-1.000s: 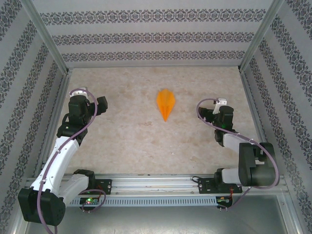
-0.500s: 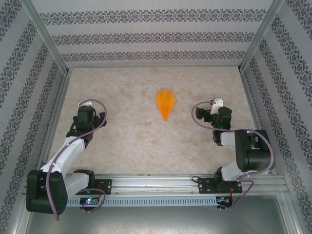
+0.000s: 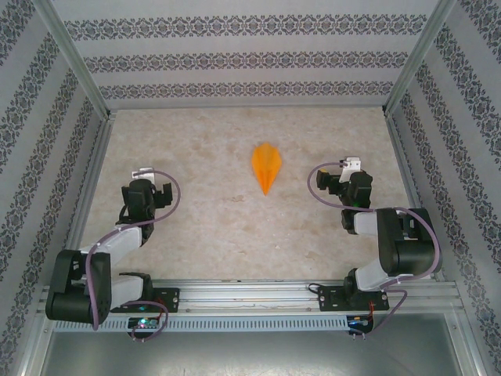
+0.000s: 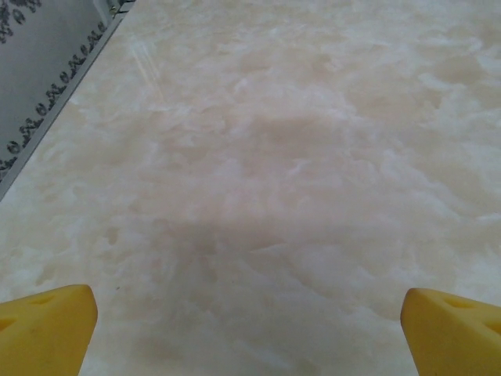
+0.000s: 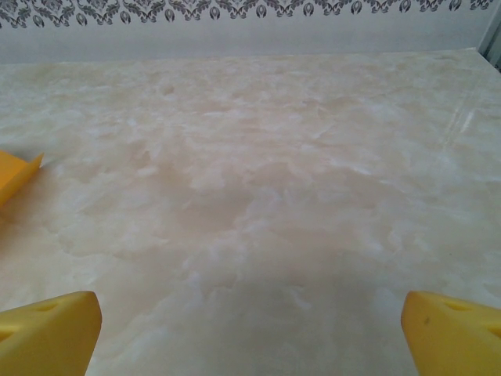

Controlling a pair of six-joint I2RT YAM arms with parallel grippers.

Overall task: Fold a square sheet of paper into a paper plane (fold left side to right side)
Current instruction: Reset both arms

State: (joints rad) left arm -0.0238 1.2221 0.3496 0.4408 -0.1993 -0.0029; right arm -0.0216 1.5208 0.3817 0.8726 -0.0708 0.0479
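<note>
Since the pointed orange paper plane [image 3: 266,167] looks finished at the middle of the pale marbled desk [image 3: 235,227], left pincer [image 4: 250,325] and right pincer [image 5: 250,325], both spread wide and empty near the desk's sides, should park clear.

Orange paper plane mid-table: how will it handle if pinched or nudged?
Probably very light and floppy: the paper plane is thin folded paper lying flat on the table. A nudge would likely slide it rather than tip or roll it. Pinching hard could crumple it.
</note>
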